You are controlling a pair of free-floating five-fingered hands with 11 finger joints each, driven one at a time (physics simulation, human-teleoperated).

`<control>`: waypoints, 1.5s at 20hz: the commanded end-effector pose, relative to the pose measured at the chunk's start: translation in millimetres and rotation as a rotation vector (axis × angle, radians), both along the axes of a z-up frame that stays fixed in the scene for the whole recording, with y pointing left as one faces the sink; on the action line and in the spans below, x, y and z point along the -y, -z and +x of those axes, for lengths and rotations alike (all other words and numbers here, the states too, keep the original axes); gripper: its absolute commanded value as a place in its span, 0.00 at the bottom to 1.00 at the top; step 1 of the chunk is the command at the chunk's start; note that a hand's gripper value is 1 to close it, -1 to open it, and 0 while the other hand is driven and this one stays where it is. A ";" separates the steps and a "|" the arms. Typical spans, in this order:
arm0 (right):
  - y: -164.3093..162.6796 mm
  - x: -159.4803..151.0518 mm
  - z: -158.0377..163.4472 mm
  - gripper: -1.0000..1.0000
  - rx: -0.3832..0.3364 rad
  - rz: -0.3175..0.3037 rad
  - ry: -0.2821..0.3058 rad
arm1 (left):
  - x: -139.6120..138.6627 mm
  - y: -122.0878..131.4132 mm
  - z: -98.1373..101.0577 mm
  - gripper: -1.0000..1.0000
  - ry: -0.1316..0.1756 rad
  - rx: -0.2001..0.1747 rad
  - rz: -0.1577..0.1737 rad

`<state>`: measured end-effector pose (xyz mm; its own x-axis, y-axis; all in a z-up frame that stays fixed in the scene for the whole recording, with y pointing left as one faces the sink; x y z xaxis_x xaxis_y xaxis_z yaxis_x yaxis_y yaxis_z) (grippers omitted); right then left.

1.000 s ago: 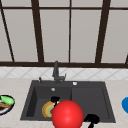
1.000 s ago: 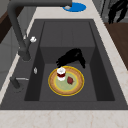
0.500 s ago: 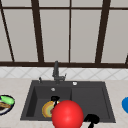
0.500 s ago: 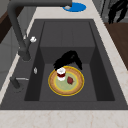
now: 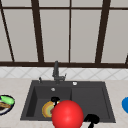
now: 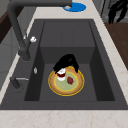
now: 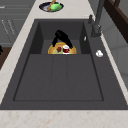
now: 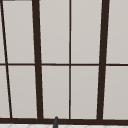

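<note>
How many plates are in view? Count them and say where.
3: one plate in the basin under the left hand, a blue plate and a food plate on the counter either side.

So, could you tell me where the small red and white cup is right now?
In the left side view the cup stands on the yellow plate in the sink's deep basin, on the faucet side, right under the left hand.
</note>
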<state>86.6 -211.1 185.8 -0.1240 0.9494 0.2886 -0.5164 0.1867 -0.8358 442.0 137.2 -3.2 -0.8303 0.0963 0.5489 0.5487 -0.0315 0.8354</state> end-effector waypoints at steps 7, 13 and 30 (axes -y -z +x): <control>0.0 0.0 0.0 0.50 0.000 0.000 0.000 | -1.0 2.3 9.5 1.00 -0.021 0.059 -0.009; 0.0 0.0 0.0 0.50 0.000 0.000 0.000 | 0.8 -6.6 11.5 1.00 -0.045 0.040 -0.017; 0.0 0.0 0.0 0.50 0.000 0.000 0.000 | 2.9 27.1 56.7 0.00 -0.051 -0.011 -0.020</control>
<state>86.6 -211.1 185.8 -0.1240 0.9494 0.2886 -0.5164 0.1867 -0.8358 493.6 134.4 -17.3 -0.8315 0.0832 0.5493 0.5507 -0.0060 0.8347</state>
